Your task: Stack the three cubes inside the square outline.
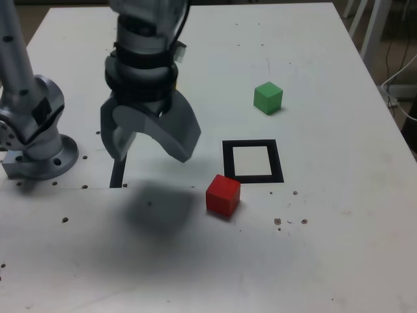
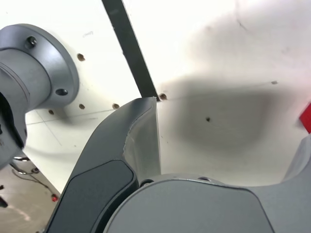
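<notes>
hand (image 1: 151,145) open, matte red cube (image 1: 223,194)

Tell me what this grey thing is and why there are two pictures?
It is a robot arm bolted to a white table. At its end hangs a grabbing tool, open wide and holding nothing. One picture comes from a camera standing off the arm, looking down at the table. The other comes from a camera on the arm's wrist, so you see the tool up close. On the table sit a red cube, a green cube and a black square outline with nothing inside. I see only a sliver of a yellow cube, behind the tool in one picture.
</notes>
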Motion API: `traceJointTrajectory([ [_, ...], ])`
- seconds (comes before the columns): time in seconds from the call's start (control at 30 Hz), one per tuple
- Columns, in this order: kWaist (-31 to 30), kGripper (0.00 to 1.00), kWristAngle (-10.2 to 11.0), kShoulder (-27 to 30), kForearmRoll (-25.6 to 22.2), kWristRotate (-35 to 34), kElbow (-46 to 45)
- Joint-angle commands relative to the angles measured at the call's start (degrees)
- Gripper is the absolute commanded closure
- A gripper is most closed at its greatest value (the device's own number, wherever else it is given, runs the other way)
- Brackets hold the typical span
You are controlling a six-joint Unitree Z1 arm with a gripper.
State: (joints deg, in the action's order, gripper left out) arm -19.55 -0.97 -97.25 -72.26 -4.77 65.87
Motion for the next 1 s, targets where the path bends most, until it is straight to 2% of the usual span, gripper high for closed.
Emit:
traceJointTrajectory([
  [0.0,-1.1,0.00,0.2,-1.7,-1.4,-0.1,2.4],
  [0.23,-3.6,0.01,1.0,-5.7,-5.1,-0.1,9.2],
  [0.5,-5.3,0.01,1.1,-10.8,-7.3,0.5,15.3],
  [0.97,-5.8,0.02,1.1,-18.9,-7.5,2.7,21.2],
])
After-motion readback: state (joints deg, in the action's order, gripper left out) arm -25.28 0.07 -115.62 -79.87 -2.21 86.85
